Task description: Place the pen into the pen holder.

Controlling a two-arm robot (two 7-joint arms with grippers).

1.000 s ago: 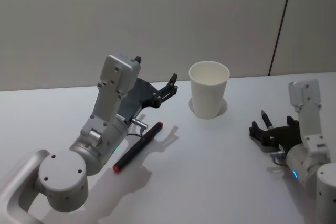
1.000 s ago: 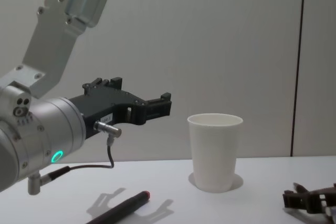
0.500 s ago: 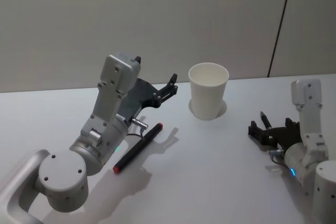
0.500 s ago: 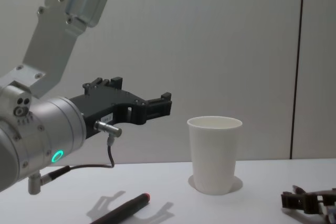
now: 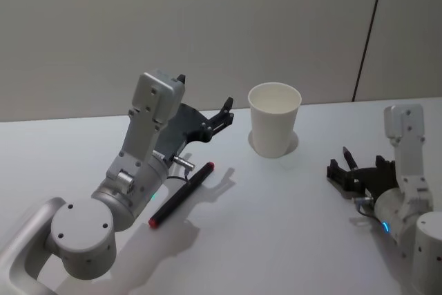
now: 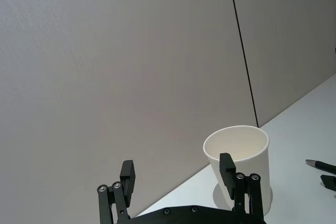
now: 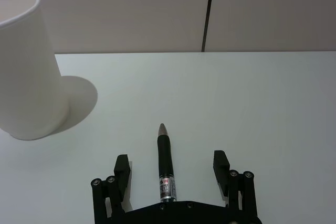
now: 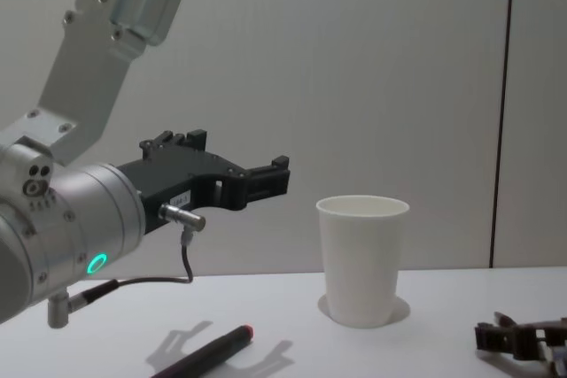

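Right wrist view: the right pincer was seen released, fingers spread wide, low over the worktop. The pen was found between the fingers, touching neither, tip pointed away. The pen holder was seen upright, apart from it, ahead and leftward. The left pincer was held raised, released, aimed at the pen holder. A red-tipped marker was seen beside the left arm.

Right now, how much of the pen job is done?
Nothing finished yet: no pen sticks out of the white paper cup. The right gripper sits open around a black pen down at the table. The left gripper hangs open, raised, near a red-tipped black pen. Gripping, lifting and dropping one in are left.
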